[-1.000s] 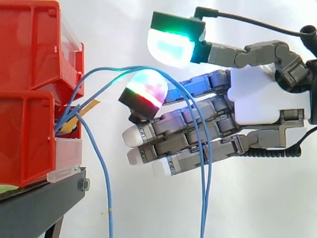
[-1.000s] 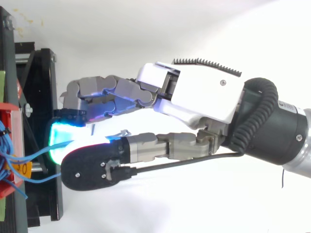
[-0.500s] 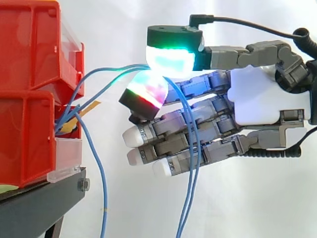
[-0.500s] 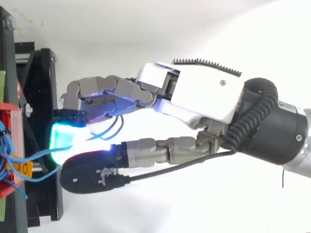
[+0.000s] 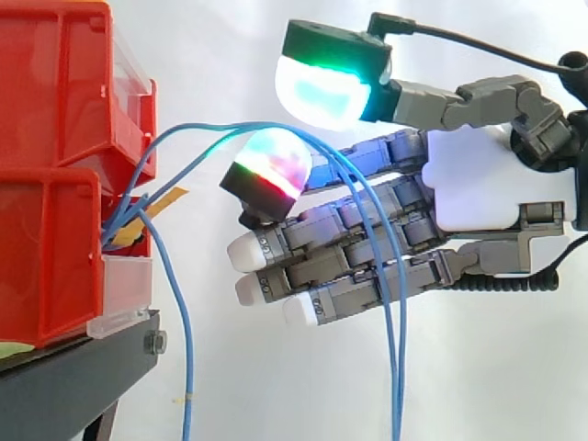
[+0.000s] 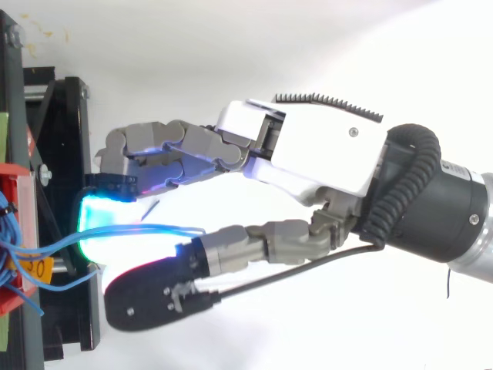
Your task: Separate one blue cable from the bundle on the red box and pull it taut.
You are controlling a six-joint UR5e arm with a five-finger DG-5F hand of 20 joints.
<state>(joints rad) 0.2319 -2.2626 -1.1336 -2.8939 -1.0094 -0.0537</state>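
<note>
Separation is not yet happening: blue cables [image 5: 397, 386] are arching slack from the red box [image 5: 46, 257], at nine o'clock of the robot hand [image 5: 478, 184], over its fingers [image 5: 349, 266]. We are seeing thumb [image 5: 322, 87] and fingers standing apart, clamping nothing. Singling one out and tautening are remaining.

Blue cables [image 5: 188, 367] cut off at bottom edge — inner ends hidden between red bins [image 5: 55, 248].

A black stand [image 5: 78, 377] with a bolt [image 5: 154, 343] at its front corner carries two red bins, stacked. The lower bin [image 5: 46, 257] sits directly on it, and the upper bin [image 5: 55, 83] rests on top of that.
</note>
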